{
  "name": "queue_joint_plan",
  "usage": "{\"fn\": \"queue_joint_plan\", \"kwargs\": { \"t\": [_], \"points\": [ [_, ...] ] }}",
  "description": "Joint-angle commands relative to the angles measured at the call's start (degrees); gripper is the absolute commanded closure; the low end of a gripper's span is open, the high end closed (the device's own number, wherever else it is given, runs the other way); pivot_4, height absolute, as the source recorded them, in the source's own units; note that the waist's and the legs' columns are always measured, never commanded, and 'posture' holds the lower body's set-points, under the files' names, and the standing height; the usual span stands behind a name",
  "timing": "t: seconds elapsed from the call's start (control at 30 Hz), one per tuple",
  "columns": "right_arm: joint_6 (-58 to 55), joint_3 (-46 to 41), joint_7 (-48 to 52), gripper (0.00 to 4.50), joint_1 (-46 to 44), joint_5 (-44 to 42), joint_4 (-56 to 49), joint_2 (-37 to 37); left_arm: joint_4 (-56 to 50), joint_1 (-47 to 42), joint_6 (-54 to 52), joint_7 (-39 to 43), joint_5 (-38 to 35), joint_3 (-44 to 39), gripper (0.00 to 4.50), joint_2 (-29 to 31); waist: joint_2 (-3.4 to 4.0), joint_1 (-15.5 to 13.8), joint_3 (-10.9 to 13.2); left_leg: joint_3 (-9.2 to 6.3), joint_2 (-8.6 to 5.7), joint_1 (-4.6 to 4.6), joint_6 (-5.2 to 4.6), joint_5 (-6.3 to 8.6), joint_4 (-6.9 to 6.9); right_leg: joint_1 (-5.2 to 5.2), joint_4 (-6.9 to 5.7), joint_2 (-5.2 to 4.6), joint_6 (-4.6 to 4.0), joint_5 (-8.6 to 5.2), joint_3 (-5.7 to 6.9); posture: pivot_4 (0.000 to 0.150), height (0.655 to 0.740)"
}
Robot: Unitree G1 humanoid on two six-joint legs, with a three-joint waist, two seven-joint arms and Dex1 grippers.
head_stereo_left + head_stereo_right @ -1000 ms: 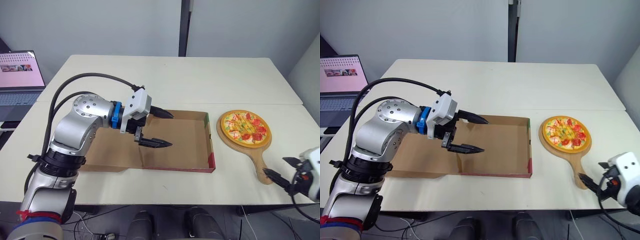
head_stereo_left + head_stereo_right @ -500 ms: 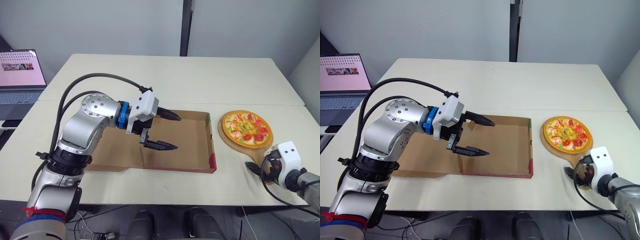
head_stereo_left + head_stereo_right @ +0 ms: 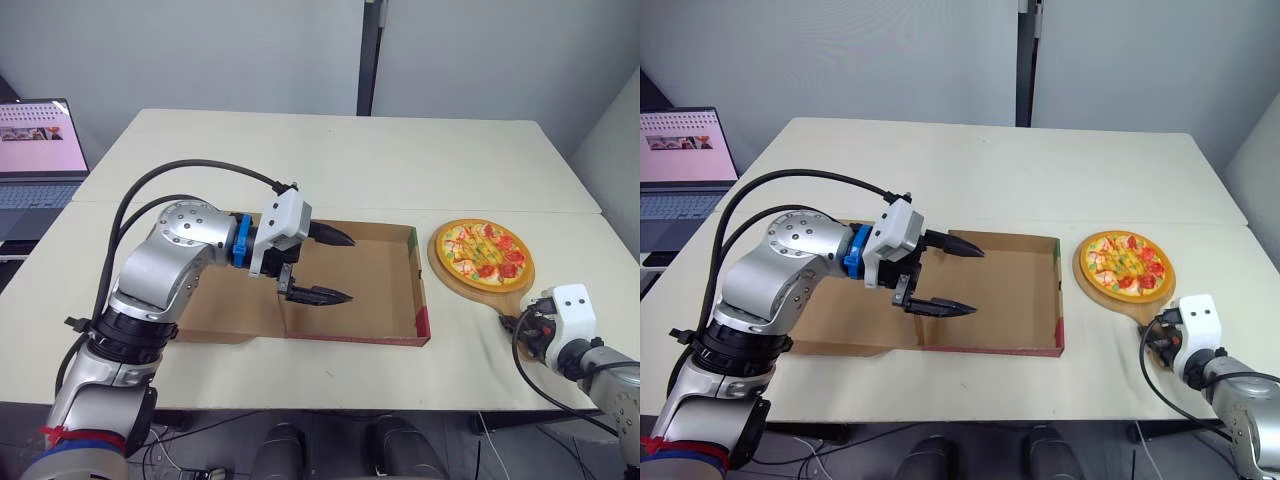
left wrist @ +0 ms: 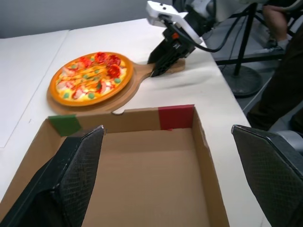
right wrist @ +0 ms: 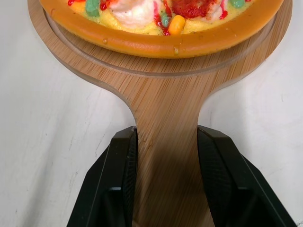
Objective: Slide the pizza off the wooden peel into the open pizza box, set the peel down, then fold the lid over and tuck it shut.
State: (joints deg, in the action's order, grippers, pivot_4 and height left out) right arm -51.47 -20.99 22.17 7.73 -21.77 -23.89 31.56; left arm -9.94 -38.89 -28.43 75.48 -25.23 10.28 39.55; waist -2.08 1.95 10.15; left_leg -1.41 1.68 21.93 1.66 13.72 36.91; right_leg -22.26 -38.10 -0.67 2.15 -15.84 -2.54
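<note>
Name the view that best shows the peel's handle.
Right wrist view: the peel handle fills the gap between the fingers of the right gripper. Eye views hide most of it behind that gripper; left wrist view shows it partly covered.

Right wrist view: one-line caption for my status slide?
Right tool grips the handle of the wooden peel, pizza on top, over the white table.

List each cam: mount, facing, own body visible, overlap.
Head stereo pair: on the head, looking down over both arms at table, pizza box, peel.
Left wrist: above the box, facing pizza and right gripper; own open fingers.
Right wrist: low over table, facing peel; own fingers clasp its handle.
Shared: all show pizza on peel.
</note>
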Motion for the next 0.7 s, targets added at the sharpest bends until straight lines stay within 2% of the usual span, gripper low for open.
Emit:
{"fn": "queue_joint_plan", "kwargs": {
  "t": [0.03, 0.17, 0.33, 0.53, 0.7],
  "points": [
    [3.1, -2.6, -0.9, 2.90, -0.6, -0.3, -1.2, -0.9, -1.7, 0.1, -0.9, -1.0, -1.4, -2.8, 0.00, 1.3, 0.02, 0.0, 0.0, 0.00, 0.00, 0.01, 0.00, 0.00, 0.00, -0.01, 0.01, 0.00, 0.00, 0.00, 0.00, 0.150, 0.7343],
    [5.2, -5.6, -0.3, 2.90, -1.9, -0.4, -2.6, 0.3, -1.9, 0.9, -2.1, -2.2, -1.6, -4.4, 0.00, 3.0, 0.20, -0.1, 0.1, 0.03, -0.03, 0.05, 0.00, 0.00, 0.00, -0.04, 0.01, -0.03, 0.00, 0.00, -0.04, 0.150, 0.7343],
    [6.5, -8.7, 2.7, 2.90, -5.2, -0.8, -3.1, 6.2, -0.8, 1.9, -3.0, -3.6, -1.2, -6.8, 0.00, 5.9, 0.81, 0.0, 0.5, 0.09, -0.12, 0.21, 0.00, 0.00, -0.02, -0.21, 0.01, -0.10, 0.02, 0.01, -0.09, 0.150, 0.7343],
    [7.5, -6.0, 10.4, 2.90, -10.6, -2.1, -2.6, 14.4, 0.0, 2.8, -3.3, -5.3, -1.4, -9.3, 0.00, 7.6, 0.82, 0.0, 0.5, 0.04, -0.06, 0.78, 0.00, -0.01, -0.02, -0.79, -0.06, -0.01, 0.02, 0.02, -0.03, 0.150, 0.7343],
    [6.6, -1.5, 17.2, 2.90, -15.8, -5.0, -4.3, 20.3, 3.3, 5.9, -0.9, -3.7, 1.1, -10.2, 0.00, 12.6, 0.82, 0.0, 0.5, 0.05, -0.03, 0.95, -0.01, -0.01, -0.03, -0.98, -0.03, 0.03, 0.00, 0.03, -0.05, 0.150, 0.7343]
  ]
}}
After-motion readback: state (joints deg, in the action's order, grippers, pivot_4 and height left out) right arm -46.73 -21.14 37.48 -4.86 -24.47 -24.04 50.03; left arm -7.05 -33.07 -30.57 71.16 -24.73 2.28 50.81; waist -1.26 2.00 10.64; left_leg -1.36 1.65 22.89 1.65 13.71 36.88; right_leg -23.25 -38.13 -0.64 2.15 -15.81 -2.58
